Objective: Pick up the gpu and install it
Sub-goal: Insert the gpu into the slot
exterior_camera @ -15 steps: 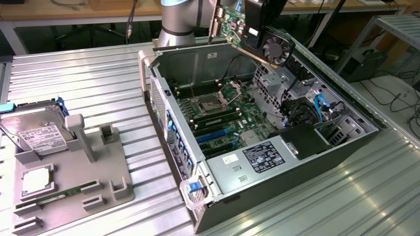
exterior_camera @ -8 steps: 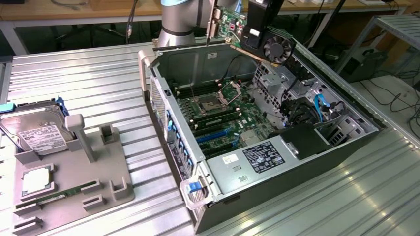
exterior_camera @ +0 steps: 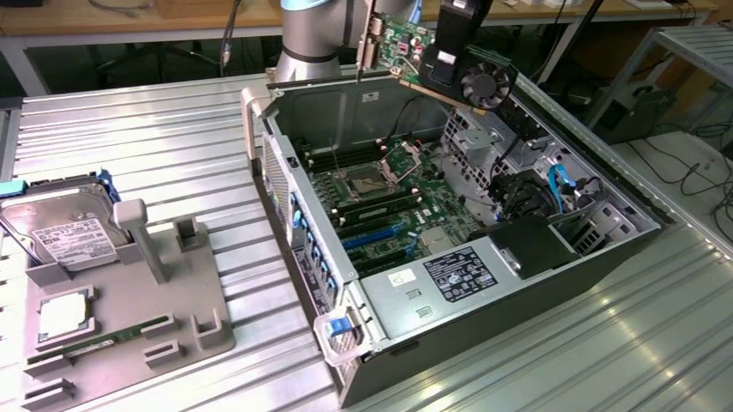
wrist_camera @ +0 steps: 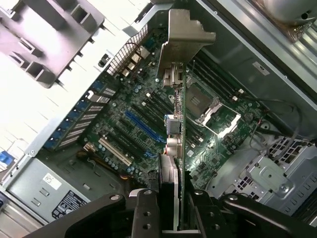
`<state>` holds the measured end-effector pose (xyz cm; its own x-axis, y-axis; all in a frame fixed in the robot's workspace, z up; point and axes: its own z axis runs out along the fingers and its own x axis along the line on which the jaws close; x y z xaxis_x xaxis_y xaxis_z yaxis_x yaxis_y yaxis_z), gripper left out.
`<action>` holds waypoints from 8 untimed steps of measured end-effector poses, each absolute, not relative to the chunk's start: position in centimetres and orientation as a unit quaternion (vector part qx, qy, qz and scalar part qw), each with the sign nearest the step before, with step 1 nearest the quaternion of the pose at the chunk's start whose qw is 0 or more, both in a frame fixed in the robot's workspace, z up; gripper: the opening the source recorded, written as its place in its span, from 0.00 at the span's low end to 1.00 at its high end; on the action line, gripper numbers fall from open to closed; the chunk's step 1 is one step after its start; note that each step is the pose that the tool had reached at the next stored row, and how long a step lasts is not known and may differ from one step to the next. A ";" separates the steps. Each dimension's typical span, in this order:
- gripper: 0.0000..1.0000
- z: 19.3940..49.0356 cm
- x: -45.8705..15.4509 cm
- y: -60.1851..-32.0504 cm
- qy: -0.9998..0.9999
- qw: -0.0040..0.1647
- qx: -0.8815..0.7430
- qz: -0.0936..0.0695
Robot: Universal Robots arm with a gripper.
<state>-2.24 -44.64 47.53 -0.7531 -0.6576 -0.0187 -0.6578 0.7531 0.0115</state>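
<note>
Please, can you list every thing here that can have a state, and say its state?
claw: shut on the gpu.
gpu: held above the open case, not yet seated in a slot.
computer case: lying on its side, panel off, open.
CPU socket: cover lifted, looks empty.
hard drive: lying in the gray holder, outside the case.
</note>
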 end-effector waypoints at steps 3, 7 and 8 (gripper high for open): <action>0.28 47.5 -2.2 -44.6 0.931 0.007 -0.365 0.009; 0.28 47.5 -2.2 -44.6 0.922 0.006 -0.387 0.009; 0.28 47.5 -2.2 -44.6 0.920 0.006 -0.392 0.009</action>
<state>-2.24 -44.64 47.52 -0.6925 -0.7212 -0.0187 -0.7214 0.6924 0.0116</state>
